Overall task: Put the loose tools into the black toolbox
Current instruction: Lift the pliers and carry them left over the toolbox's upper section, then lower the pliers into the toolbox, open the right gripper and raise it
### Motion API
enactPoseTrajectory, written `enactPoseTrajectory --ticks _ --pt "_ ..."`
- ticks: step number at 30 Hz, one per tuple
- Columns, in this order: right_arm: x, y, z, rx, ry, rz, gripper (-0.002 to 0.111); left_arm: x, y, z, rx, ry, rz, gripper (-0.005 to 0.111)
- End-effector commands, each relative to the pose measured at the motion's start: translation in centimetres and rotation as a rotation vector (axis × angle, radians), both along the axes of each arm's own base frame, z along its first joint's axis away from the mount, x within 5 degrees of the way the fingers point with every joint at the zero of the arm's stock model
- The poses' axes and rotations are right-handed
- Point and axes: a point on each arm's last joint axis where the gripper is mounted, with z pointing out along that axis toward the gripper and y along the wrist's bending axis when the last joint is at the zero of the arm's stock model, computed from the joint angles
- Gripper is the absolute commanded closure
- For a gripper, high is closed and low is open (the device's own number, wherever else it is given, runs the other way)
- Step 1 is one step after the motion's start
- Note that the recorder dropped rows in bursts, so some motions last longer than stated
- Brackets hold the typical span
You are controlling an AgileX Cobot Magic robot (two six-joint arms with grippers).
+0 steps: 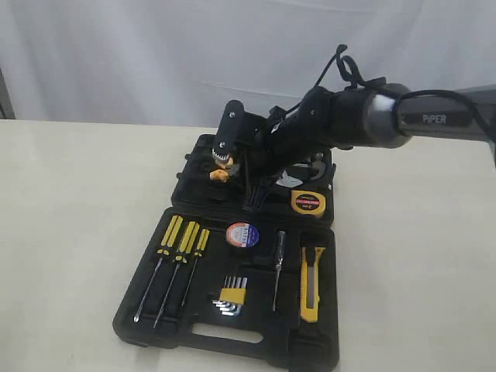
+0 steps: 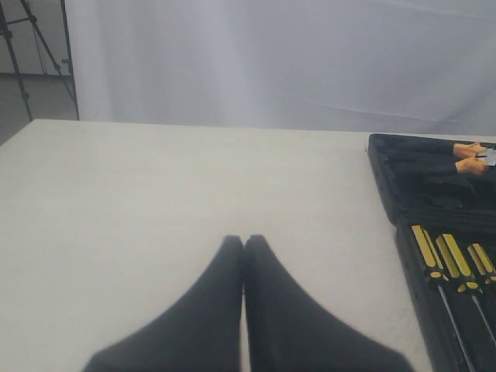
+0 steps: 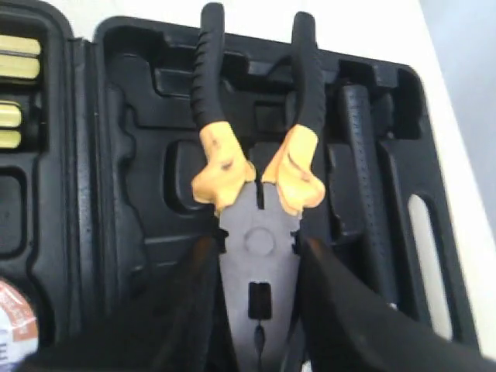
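Observation:
My right gripper (image 3: pixel 260 252) is shut on the grey head of the pliers (image 3: pixel 260 232), whose orange-and-black handles point away over the far half of the open black toolbox (image 3: pixel 139 77). From the exterior view the right gripper (image 1: pixel 234 164) holds the pliers (image 1: pixel 221 172) just above that half. The yellow tape measure (image 1: pixel 308 202) lies in the far half. The labelled tape roll (image 1: pixel 242 234) and the yellow utility knife (image 1: pixel 311 283) lie in the near half of the toolbox (image 1: pixel 325 345). My left gripper (image 2: pixel 244 242) is shut and empty over bare table, left of the toolbox (image 2: pixel 387 178).
Three yellow-and-black screwdrivers (image 1: pixel 174 256), a hex key set (image 1: pixel 231 296) and a thin dark screwdriver (image 1: pixel 277 267) sit in the near half's slots. The right arm (image 1: pixel 364 116) reaches in from the right. A white curtain hangs behind the pale table (image 1: pixel 70 232).

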Motion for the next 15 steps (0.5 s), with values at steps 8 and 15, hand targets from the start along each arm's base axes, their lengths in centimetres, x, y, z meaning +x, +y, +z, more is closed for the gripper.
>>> enactPoseTrajectory --ticks 8,15 --pt "0.2 -0.3 -0.5 -0.01 0.104 -0.036 0.109 0.0 0.0 -0.1 -0.004 0.0 -0.002 0.107" --pt "0.1 -0.4 -2.1 0.013 0.171 -0.082 0.109 0.0 0.0 -0.1 -0.004 0.0 -0.002 0.107"
